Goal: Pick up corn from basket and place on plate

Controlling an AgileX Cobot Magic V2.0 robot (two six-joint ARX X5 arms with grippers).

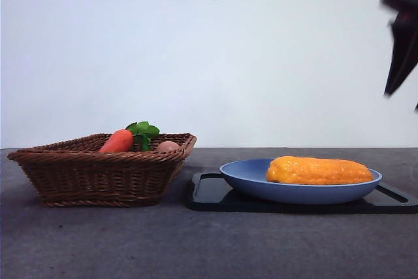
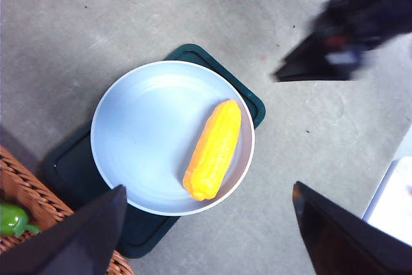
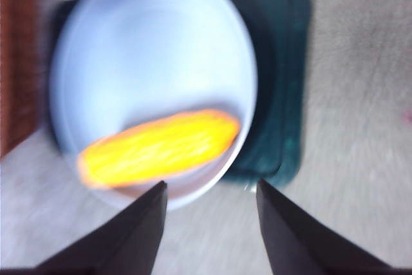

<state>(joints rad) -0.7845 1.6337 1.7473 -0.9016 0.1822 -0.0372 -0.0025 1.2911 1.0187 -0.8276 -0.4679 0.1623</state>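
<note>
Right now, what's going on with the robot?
Both grippers open, empty, raised. Corn lying on plate, released. Carrot remains in basket. Nothing obstructing.

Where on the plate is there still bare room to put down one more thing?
Most of the plate is bare: the wide patch between the corn and the rim facing the basket. The corn lies close along the opposite rim, so that side is crowded. Both grippers are open, above.

No readable text, labels or numbers on anything.
</note>
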